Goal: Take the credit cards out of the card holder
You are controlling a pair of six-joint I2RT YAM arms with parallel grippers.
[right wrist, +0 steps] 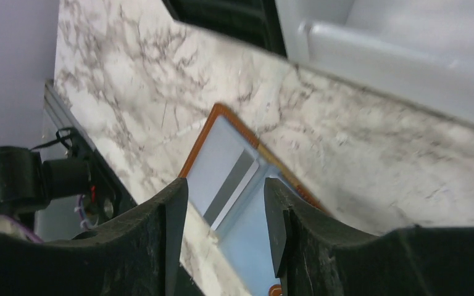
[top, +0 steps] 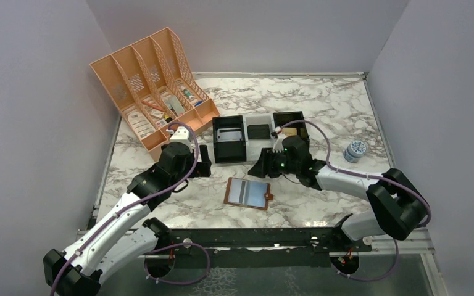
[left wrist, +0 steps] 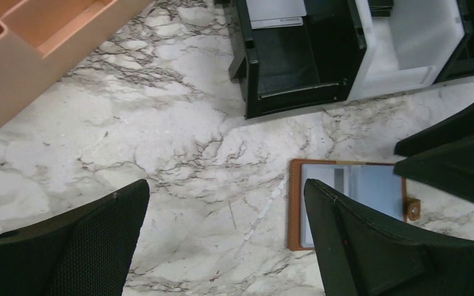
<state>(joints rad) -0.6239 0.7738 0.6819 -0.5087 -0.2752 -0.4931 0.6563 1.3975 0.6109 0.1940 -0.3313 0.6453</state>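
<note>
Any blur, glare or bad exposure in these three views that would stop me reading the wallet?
Top external: evenly lit and sharp, no glare, card holder clear. Left wrist: marble table crisp, but the left claw is dark and featureless. Right wrist: blurred throughout, white tray smeared, card holder edges soft.

I count one card holder (top: 249, 193) on the desk (top: 321, 105), with only one credit card (right wrist: 231, 185) that I can make out in it. Three trays: a black tray (top: 229, 159), a white tray (top: 260, 118), a second black tray (top: 288, 117). One orange file rack (top: 151, 86) with four slots. One small round tub (top: 356, 150).
</note>
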